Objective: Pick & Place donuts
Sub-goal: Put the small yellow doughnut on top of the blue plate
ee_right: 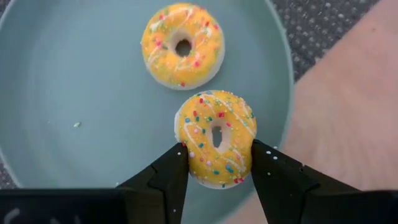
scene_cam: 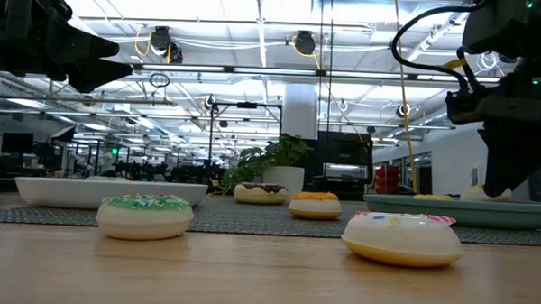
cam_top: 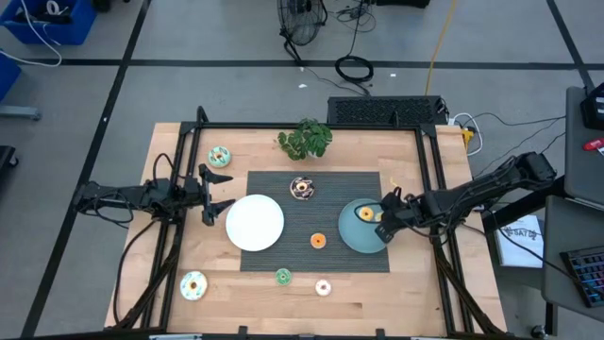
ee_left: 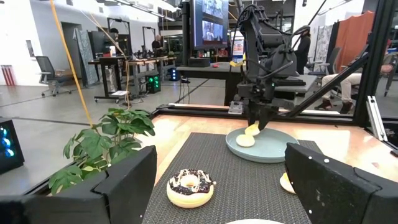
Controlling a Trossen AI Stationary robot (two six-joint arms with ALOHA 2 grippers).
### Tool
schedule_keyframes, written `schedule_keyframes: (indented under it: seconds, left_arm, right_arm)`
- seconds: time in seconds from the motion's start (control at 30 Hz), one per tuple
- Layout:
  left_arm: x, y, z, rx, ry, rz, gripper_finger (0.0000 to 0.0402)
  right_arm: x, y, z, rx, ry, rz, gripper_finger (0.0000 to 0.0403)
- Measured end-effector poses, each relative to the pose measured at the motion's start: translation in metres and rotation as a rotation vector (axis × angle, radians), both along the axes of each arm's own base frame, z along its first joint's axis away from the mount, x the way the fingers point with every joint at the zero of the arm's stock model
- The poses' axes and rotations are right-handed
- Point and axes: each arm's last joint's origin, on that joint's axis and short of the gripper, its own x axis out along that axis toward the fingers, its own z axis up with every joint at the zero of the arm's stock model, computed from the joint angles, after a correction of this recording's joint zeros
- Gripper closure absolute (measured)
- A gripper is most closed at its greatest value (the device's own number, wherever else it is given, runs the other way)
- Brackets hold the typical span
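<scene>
bright, even overhead light w/ ceiling strip lamps [scene_cam: 255, 72] glaring in low view. soft short shadows on table [cam_top: 425, 283]. nearest donuts [scene_cam: 401, 238] slightly soft; right wrist fingers [ee_right: 163, 180] blurred.

The wooden table [cam_top: 415, 283] carried a dark mat [cam_top: 359, 260], a plant [cam_top: 305, 140] and eight donuts [cam_top: 193, 285].

Yellow donuts: two [ee_right: 183, 45] [ee_right: 215, 138]
Chocolate donut: one [cam_top: 302, 188]
Orange donut: one [cam_top: 318, 241]
Pink donut: one [cam_top: 324, 287]
Green and mint donuts: three [cam_top: 283, 276] [cam_top: 219, 156] [cam_top: 192, 285]
White plate: one [cam_top: 255, 223]
Teal plate: one [cam_top: 351, 231]
Plant: one [cam_top: 306, 139]
Tools: two [cam_top: 209, 196] [cam_top: 385, 215]
</scene>
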Motion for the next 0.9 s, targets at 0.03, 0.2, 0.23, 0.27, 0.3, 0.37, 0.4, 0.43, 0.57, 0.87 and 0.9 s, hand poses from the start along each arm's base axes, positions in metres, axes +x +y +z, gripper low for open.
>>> schedule_keyframes:
  seconds: [0.03,0.2,0.23,0.27,0.3,0.37,0.4,0.43,0.57,0.87,0.9]
  left_arm:
    - [0.0,0.0,0.0,0.0,0.0,0.0,0.0052]
    - [0.0,0.0,0.0,0.0,0.0,0.0,0.0052]
    - [0.0,0.0,0.0,0.0,0.0,0.0,0.0052]
    - [0.0,0.0,0.0,0.0,0.0,0.0,0.0052]
    - [0.0,0.0,0.0,0.0,0.0,0.0,0.0052]
    - [0.0,0.0,0.0,0.0,0.0,0.0,0.0052]
    - [0.0,0.0,0.0,0.0,0.0,0.0,0.0052]
    - [0.0,0.0,0.0,0.0,0.0,0.0,0.0052]
    - [0.0,0.0,0.0,0.0,0.0,0.0,0.0052]
    - [0.0,0.0,0.0,0.0,0.0,0.0,0.0052]
    - [0.0,0.0,0.0,0.0,0.0,0.0,0.0052]
  right_arm:
    - [0.0001,-0.0006,0.0,-0.008,-0.001,-0.002,0.0248]
    - [0.0006,-0.0027,0.0001,-0.016,0.001,0.001,0.0248]
    - [0.0006,-0.0028,0.0001,-0.016,0.001,0.0,0.0248]
    - [0.0006,-0.0028,0.0001,-0.016,0.001,0.001,0.0248]
    - [0.0006,-0.0028,0.0001,-0.016,0.001,0.002,0.0248]
    - [0.0006,-0.0028,0.0001,-0.022,0.004,0.017,0.0248]
    - [0.0006,-0.0028,0.0001,-0.027,0.006,0.033,0.0248]
    - [0.0006,-0.0028,0.0,-0.034,0.009,0.052,0.0248]
    - [0.0021,-0.0024,0.0005,-0.048,0.001,0.101,0.0248]
    - [0.0076,-0.0009,0.0026,-0.049,-0.056,0.132,0.0243]
    - [0.0077,-0.0009,0.0026,-0.049,-0.057,0.132,0.0239]
